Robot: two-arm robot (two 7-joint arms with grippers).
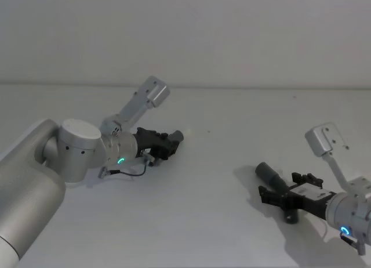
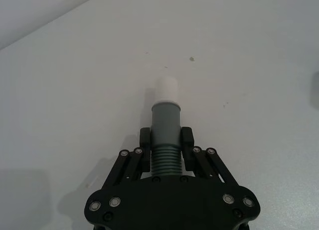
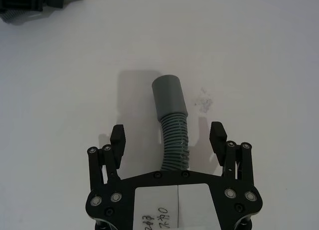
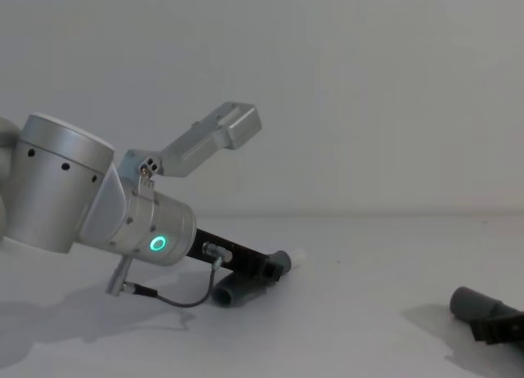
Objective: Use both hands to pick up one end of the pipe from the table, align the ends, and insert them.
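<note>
On the left half of the plain matte white-grey table (image 1: 232, 105), your left black two-fingered gripper (image 2: 166, 138) is clamped on the curved dark grey tube piece (image 2: 165, 121). Both of its fingertips (image 2: 145, 138) press the rear of the smooth stepped collar from either side, where it meets the ribbed section. The narrow white tip (image 2: 166, 88) sticks out past the fingertips over the table. In the chest view you can see the piece's other grey end hanging below the gripper, down near the table surface.

On the table's right half, your right black gripper (image 3: 168, 136) has its fingers (image 3: 118, 138) spread wide apart. The second dark grey tube piece (image 3: 174, 140) lies on the table between them and touches neither finger. Its ribbed body runs down the middle of the gap. Its wide smooth cuff (image 3: 168, 96) lies beyond the fingertips, pointing toward the table's far left.
</note>
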